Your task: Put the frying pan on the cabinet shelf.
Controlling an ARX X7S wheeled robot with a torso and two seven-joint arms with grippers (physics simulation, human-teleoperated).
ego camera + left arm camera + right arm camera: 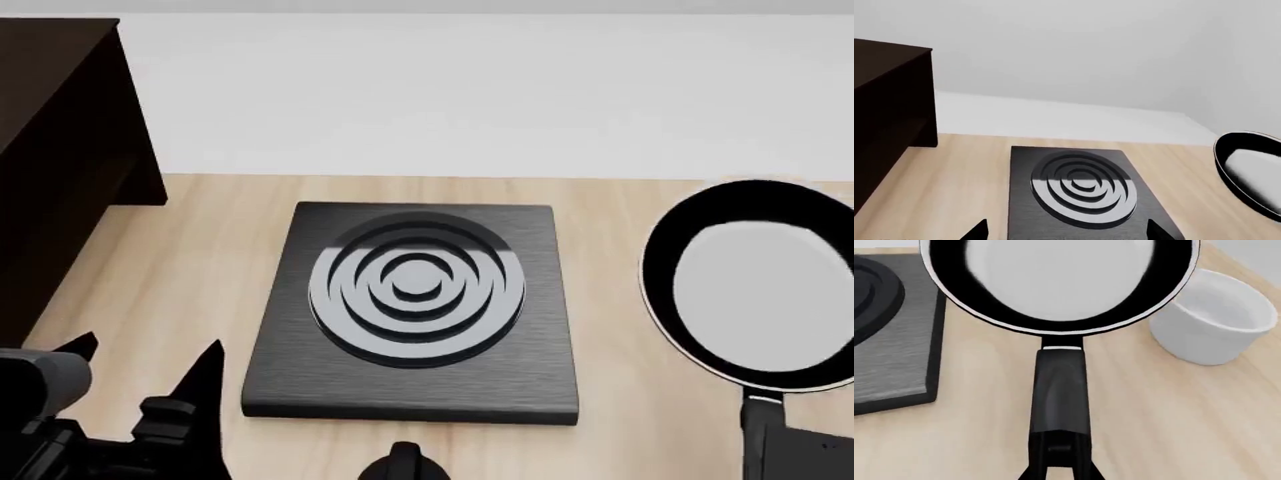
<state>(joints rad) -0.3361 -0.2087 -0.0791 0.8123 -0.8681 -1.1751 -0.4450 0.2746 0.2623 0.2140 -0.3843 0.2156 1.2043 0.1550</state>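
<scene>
The frying pan (754, 290) sits on the tabletop (614, 350) at right, its handle clamped in the right gripper (1059, 471), the left gripper (140, 375) spread empty, leaving the whole carry to the dark cabinet (60, 150) at far left.

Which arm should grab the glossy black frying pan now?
Right. Its tool is already lined up on the frying pan's long black handle; the left tool sits far across the square stove plate.

Our black, angular arms

Our left gripper (147, 375) has pointed black fingers and a pale grey cylinder behind; our right gripper (1059, 472) shows matte black.
</scene>
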